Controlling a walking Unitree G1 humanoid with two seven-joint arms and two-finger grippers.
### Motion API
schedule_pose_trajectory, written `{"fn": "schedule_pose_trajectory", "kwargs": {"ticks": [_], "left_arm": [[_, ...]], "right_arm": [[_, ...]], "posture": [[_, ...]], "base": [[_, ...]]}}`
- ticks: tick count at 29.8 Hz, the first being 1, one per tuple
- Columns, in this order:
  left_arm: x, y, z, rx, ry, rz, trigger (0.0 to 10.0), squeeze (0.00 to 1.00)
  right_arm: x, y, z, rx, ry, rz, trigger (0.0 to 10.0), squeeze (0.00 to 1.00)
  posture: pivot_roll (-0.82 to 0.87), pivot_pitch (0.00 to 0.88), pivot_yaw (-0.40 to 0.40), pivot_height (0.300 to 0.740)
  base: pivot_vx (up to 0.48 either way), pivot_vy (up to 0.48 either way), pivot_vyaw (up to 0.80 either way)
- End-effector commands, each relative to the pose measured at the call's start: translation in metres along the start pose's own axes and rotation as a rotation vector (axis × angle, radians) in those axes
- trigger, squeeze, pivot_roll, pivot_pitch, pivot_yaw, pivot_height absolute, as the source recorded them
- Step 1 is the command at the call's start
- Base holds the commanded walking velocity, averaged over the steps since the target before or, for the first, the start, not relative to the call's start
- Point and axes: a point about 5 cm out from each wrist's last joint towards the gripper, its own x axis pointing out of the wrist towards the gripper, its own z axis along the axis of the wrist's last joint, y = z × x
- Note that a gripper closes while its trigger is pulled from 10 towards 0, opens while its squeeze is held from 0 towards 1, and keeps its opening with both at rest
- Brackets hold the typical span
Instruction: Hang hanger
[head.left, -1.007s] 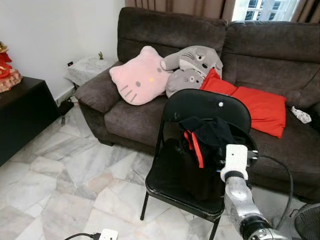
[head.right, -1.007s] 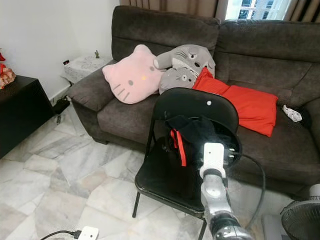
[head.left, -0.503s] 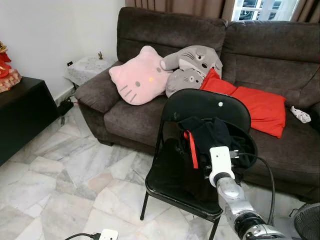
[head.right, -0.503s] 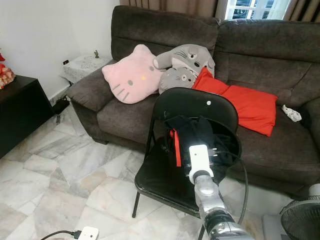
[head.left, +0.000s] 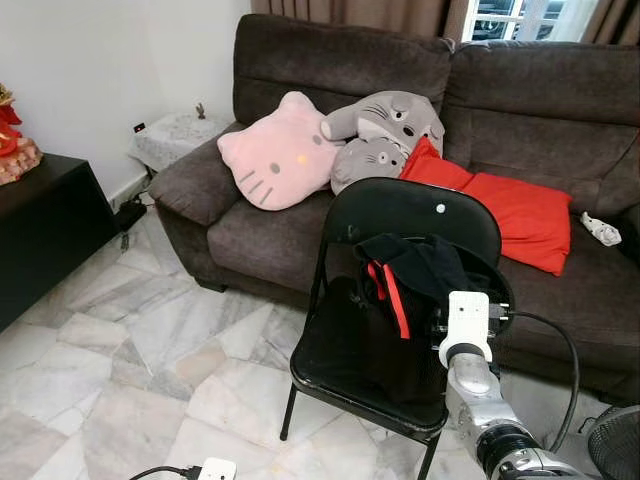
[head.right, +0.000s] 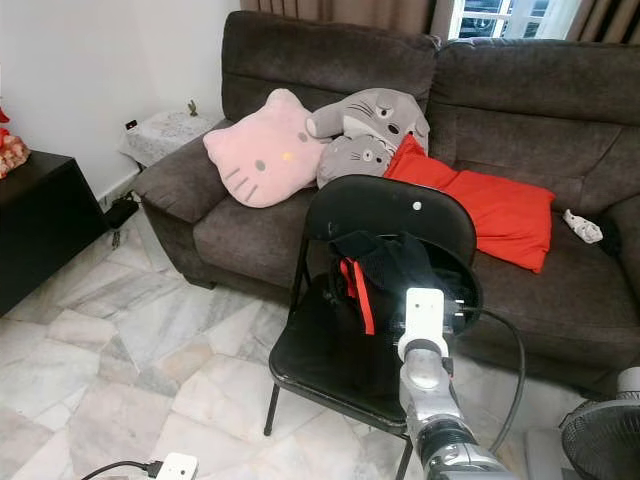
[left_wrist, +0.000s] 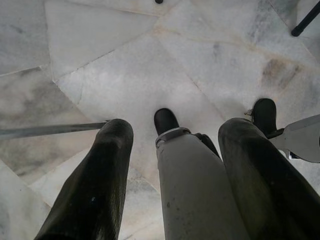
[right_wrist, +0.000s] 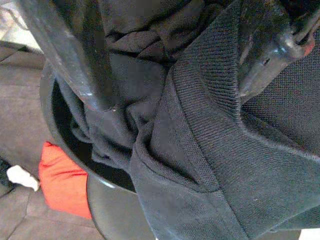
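A black garment (head.left: 425, 272) with a red strip (head.left: 393, 296) lies bunched in a black tub on the seat of a black folding chair (head.left: 415, 212). My right arm's white wrist (head.left: 468, 318) reaches up into the garment from the chair's front right. In the right wrist view my right gripper (right_wrist: 172, 92) has its two black fingers (right_wrist: 65, 45) on either side of a thick fold of the ribbed dark fabric (right_wrist: 210, 140) and stands open. I cannot make out a hanger among the folds. My left gripper (left_wrist: 177, 131) hangs open over the marble floor.
Behind the chair stands a dark brown sofa (head.left: 560, 100) with a pink cat cushion (head.left: 275, 155), grey plush toys (head.left: 385, 135) and a red pillow (head.left: 510, 210). A black cabinet (head.left: 45, 230) is at the left, a fan (head.left: 615, 445) at the lower right, the white top of my left wrist at the bottom edge.
My right arm swung left half a second ago and has come back to the right, and the garment shifted with it. The chair has not moved.
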Motion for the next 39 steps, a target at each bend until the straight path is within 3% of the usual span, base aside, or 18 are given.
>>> {"fn": "schedule_pose_trajectory", "kwargs": {"ticks": [1, 9, 14, 16, 21, 26, 32, 39], "left_arm": [[0.0, 0.002, -0.003, 0.007, 0.021, 0.005, 10.0, 0.0], [0.0, 0.002, -0.003, 0.009, 0.022, 0.006, 10.0, 0.0], [0.0, 0.003, -0.003, 0.009, 0.021, 0.009, 10.0, 0.0], [-0.001, 0.003, -0.003, 0.011, 0.021, 0.009, 10.0, 0.0], [-0.001, 0.003, -0.003, 0.013, 0.02, 0.01, 10.0, 0.0], [-0.001, 0.004, -0.003, 0.013, 0.02, 0.01, 10.0, 0.0], [-0.001, 0.004, -0.003, 0.015, 0.022, 0.008, 10.0, 0.0], [-0.001, 0.004, -0.003, 0.016, 0.021, 0.012, 10.0, 0.0]], "right_arm": [[0.0, 0.006, 0.0, 0.039, 0.024, 0.036, 10.0, 0.0], [-0.004, 0.022, -0.008, 0.028, 0.088, 0.179, 10.0, 0.0], [0.001, 0.016, 0.005, 0.042, 0.032, 0.129, 10.0, 0.0], [0.004, 0.007, 0.008, 0.038, 0.029, 0.046, 10.0, 0.0], [0.005, -0.001, 0.008, 0.093, 0.047, -0.017, 10.0, 0.0], [0.005, 0.003, 0.004, 0.131, 0.081, 0.015, 10.0, 0.0], [0.001, 0.021, -0.001, 0.148, 0.127, 0.158, 10.0, 0.0], [0.005, 0.016, 0.008, 0.132, 0.1, 0.125, 10.0, 0.0]], "posture": [[0.03, 0.0, 0.038, 0.74], [0.04, 0.0, 0.04, 0.74], [0.05, 0.0, 0.042, 0.74], [0.05, 0.0, 0.043, 0.74], [0.05, 0.0, 0.045, 0.74], [0.06, 0.0, 0.045, 0.74], [0.06, 0.0, 0.049, 0.74], [0.07, 0.0, 0.049, 0.74]], "base": [[0.0, 0.0, 0.0], [0.0, 0.0, 0.0], [0.0, 0.0, 0.0], [0.0, 0.0, 0.0], [0.0, 0.0, 0.0], [0.0, 0.0, 0.0], [0.0, 0.0, 0.0], [0.0, 0.0, 0.0]]}}
